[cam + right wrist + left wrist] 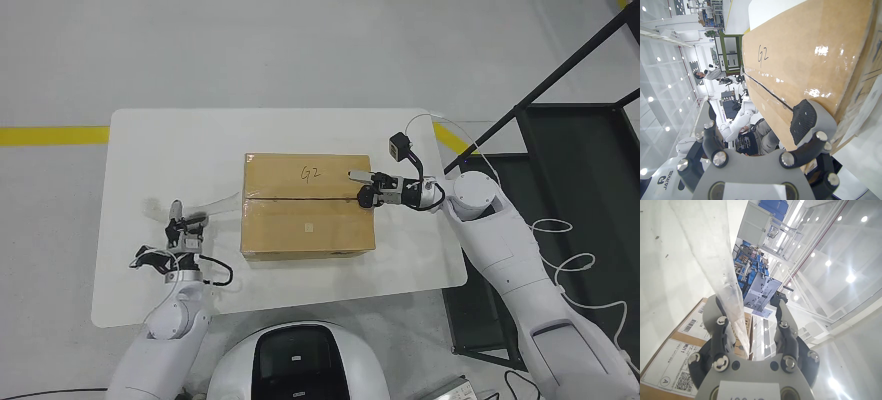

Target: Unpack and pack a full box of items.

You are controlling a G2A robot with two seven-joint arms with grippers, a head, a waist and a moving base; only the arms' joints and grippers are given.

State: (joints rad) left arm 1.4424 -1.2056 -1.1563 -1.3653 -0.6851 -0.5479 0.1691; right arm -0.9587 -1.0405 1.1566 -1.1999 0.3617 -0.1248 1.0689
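The closed cardboard box [308,205] sits at the centre of the table [150,150]. The right gripper [364,187], spread wide, touches its 3 o'clock edge at the seam. The left gripper [184,225], at the box's 9 o'clock, is also wide, with a clear tape strip [725,279] against one finger.

The cardboard box [308,205] carries a handwritten mark [762,55] reading "G2" in dark marker, on the top flap farther from the robot, about midway along it and just beyond the centre seam. In the left wrist view, one end wall of the box bears two white printed stickers: a barcode label [691,324] and, beside it, a larger label [672,366] with a square code near one of its corners. Their small print is too fine to make out, and the handling symbols [746,321] on the adjoining wall are also unclear.
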